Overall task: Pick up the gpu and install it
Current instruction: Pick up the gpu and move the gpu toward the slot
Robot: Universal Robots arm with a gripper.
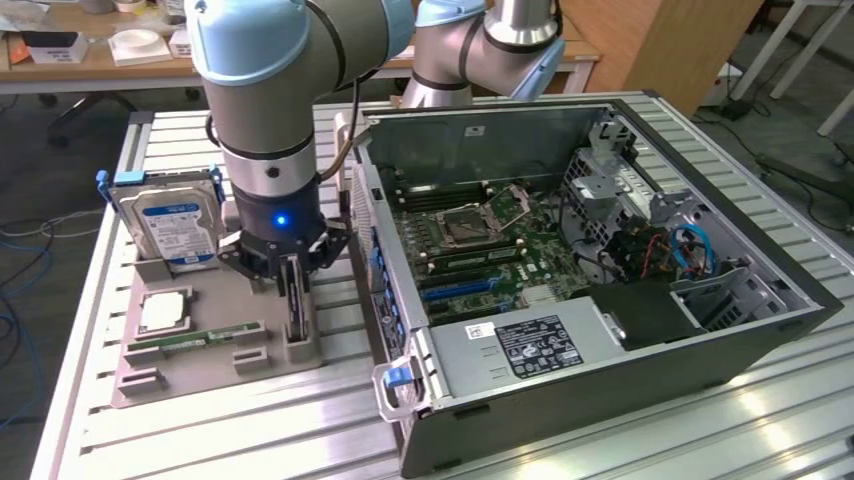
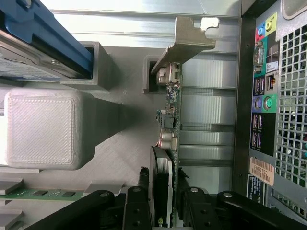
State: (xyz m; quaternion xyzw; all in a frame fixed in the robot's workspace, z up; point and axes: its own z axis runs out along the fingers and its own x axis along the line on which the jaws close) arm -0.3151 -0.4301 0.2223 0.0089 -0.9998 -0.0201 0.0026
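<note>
Claw [image 2: 164, 191] straddles the upright gpu [image 2: 171, 110] near the case wall [image 2: 242, 120]; whether clenched, unclear.

Silver-grey arm [image 1: 267, 120] with pale-blue caps [image 1: 247, 40], blue light [image 1: 280, 219]

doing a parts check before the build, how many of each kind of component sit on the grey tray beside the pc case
silver hard drive with a blue label: 1
square silver processor chip: 1
slim green ram stick: 1
dark flat gpu card with a silver metal bracket: 1
total on the grey plastic tray: 4
</note>
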